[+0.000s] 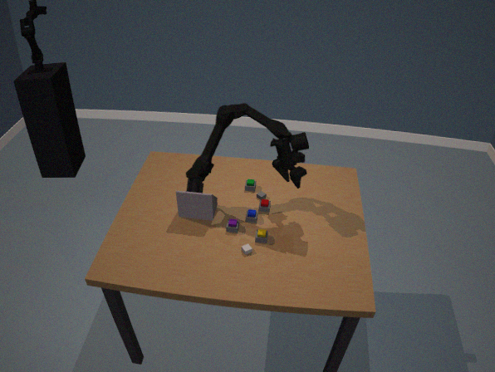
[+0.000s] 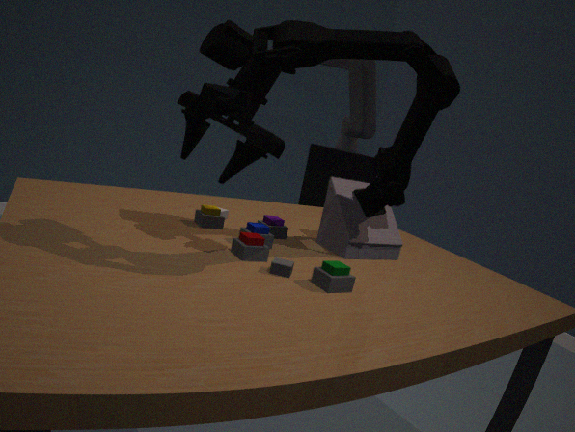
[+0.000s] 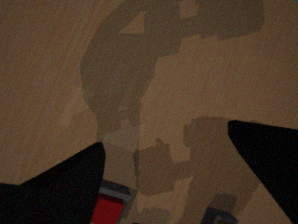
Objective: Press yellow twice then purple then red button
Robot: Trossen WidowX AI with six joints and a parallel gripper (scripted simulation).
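The yellow button [image 1: 261,232] [image 2: 210,210] sits on a grey base near the middle of the wooden table [image 1: 166,270] [image 2: 145,337]. The purple button [image 1: 232,223] [image 2: 273,220] is to its left, near the arm's base. The red button [image 1: 265,203] [image 2: 252,238] lies further back and shows at the bottom edge of the wrist view [image 3: 109,210]. My gripper [image 1: 292,181] [image 2: 203,169] [image 3: 165,138] is open and empty. It hangs well above the table, to the right of the red and green buttons, with its fingers pointing down.
A blue button [image 1: 252,213] [image 2: 258,228] sits between the red and purple ones, and a green button [image 1: 250,183] [image 2: 336,268] at the back. A grey block [image 1: 261,194] [image 2: 282,266] lies between green and red. A white block [image 1: 247,249] lies by the yellow button. The arm's grey base box [image 1: 195,205] [image 2: 357,236] stands at the left.
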